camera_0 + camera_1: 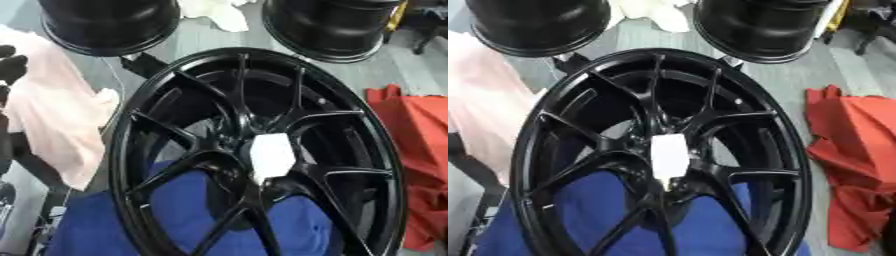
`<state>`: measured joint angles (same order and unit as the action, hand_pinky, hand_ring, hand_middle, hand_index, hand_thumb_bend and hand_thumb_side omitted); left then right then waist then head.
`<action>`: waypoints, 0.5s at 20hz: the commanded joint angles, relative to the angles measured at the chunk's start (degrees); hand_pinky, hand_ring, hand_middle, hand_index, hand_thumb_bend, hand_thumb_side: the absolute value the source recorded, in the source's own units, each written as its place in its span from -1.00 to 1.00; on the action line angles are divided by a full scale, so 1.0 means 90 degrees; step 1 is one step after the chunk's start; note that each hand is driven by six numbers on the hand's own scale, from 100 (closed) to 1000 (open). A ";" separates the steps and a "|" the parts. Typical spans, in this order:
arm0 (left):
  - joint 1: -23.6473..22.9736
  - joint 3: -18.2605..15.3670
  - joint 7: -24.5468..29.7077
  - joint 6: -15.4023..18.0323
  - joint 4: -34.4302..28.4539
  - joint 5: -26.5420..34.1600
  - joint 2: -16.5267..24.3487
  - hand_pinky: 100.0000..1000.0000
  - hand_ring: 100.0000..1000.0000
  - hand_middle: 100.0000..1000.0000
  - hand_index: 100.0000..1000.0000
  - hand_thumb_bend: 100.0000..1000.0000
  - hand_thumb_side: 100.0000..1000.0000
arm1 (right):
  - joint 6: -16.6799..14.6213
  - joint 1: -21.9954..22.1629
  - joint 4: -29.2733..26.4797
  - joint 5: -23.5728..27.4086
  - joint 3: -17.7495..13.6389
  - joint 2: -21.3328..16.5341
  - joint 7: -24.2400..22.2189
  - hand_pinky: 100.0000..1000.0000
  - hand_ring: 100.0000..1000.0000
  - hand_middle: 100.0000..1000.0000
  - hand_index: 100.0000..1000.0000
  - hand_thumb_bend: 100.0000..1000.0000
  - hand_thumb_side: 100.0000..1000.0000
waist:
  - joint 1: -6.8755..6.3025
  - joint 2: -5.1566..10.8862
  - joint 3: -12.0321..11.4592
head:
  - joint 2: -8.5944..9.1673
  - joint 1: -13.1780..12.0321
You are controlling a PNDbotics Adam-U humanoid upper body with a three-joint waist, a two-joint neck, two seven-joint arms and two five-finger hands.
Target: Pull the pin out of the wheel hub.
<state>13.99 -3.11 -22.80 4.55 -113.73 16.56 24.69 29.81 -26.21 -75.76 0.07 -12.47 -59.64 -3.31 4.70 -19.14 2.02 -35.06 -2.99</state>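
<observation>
At the hub's [249, 150] centre sits a white pin [271, 156]. Only the left hand [12, 65] shows, dark at the left edge, well apart; its fingers' state cannot be told.

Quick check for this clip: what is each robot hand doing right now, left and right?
Left robot hand: dark fingers at the left edge of the left eye view, beside the pink cloth; open or shut cannot be told.
Right robot hand: not in view.
</observation>
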 commanded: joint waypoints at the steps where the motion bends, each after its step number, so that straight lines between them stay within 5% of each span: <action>1: 0.0035 -0.0073 -0.0023 0.0014 -0.0096 -0.0041 0.0048 0.66 0.39 0.24 0.45 -0.88 0.49 | -0.0195 0.0059 0.0297 -0.0570 -0.0286 -0.0275 -0.0450 0.52 0.70 0.82 0.81 -0.43 -1.00 | -0.0011 0.0100 0.0021 | 0.0096 -0.0045; 6: 0.0022 -0.0070 -0.0023 0.0005 -0.0096 -0.0040 0.0037 0.66 0.39 0.24 0.45 -0.88 0.49 | -0.0182 0.0147 0.0497 -0.1347 -0.0435 -0.0210 -0.0750 0.56 0.75 0.82 0.82 -0.36 -1.00 | -0.0033 0.0077 0.0069 | 0.0099 -0.0083; 10: 0.0024 -0.0077 -0.0030 0.0011 -0.0096 -0.0050 0.0042 0.66 0.38 0.24 0.44 -0.89 0.49 | -0.0218 0.0052 0.0308 -0.1352 -0.0557 -0.0121 -0.0668 0.47 0.64 0.73 0.77 -0.38 -1.00 | -0.0045 0.0065 0.0070 | 0.0056 -0.0101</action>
<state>13.97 -3.14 -22.85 4.57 -113.73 16.50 24.28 28.04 -25.05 -71.92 -11.66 -16.26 -58.86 -9.43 4.34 -19.41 2.63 -35.05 -3.83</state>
